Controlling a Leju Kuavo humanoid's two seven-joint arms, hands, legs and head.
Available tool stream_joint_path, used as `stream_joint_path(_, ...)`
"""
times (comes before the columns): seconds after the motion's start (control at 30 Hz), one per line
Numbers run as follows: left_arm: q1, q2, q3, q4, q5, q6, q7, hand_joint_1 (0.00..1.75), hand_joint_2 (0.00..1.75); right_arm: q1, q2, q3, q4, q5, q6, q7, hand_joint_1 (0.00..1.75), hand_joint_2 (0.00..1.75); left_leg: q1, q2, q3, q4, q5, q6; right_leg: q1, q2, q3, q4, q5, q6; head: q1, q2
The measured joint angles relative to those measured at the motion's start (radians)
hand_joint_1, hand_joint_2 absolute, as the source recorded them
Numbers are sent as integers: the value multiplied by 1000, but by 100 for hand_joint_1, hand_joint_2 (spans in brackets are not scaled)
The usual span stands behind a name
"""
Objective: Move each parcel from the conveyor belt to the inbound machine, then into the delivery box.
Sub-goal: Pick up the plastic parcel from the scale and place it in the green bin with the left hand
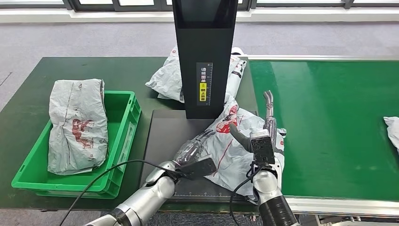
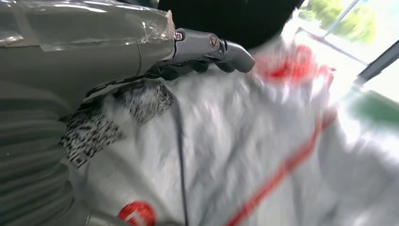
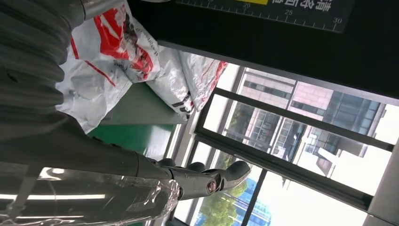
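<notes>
A grey parcel (image 1: 230,141) with red print lies on the black plate (image 1: 162,136) of the inbound machine (image 1: 204,56), just in front of its upright black column, its right edge hanging over toward the green belt (image 1: 329,117). The left hand (image 1: 193,150) rests on the parcel's near left side, fingers laid along the plastic; whether they pinch it I cannot tell. In the left wrist view its fingers (image 2: 221,49) lie flat on the crumpled wrap beside a printed label (image 2: 94,132). The right hand (image 1: 263,132) sits at the parcel's right side, thumb lifted and fingers stretched out toward the far side, gripping nothing that can be seen.

A second parcel (image 1: 169,77) lies behind the column on the tabletop (image 1: 28,108). A third (image 1: 77,125) lies in the green box (image 1: 124,132) at the left. A fourth (image 1: 393,129) shows at the belt's right edge.
</notes>
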Motion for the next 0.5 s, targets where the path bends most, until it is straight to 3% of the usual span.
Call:
stream_joint_path(0.07, -15, -5, -50, 39, -92, 18, 61, 164, 175, -1, 2, -7, 0, 11, 1, 4, 0, 175, 0, -1, 0, 0, 0, 0, 0, -1, 1, 0, 0, 0, 0, 0)
stream_joint_path(0.1, -23, -8, -70, 56, -122, 20, 83, 175, 175, -3, 3, -10, 0, 14, 1, 6, 0, 175, 0, -1, 0, 0, 0, 0, 0, -2, 1, 0, 0, 0, 0, 0)
stream_joint_path(0.27, -56, -17, -138, 106, -182, 4, 127, 175, 175, -9, 7, -22, 0, 26, 0, 6, 0, 175, 0, -2, 2, 0, 0, 0, 0, -2, 4, 0, 0, 0, 0, 0)
stream_joint_path(0.5, -86, -21, -162, 133, -221, -11, 159, 175, 175, -9, 8, -36, -2, 30, -5, -3, 0, 175, 0, -2, 6, 0, 1, 1, 0, -2, 8, 0, 0, 0, 0, 0)
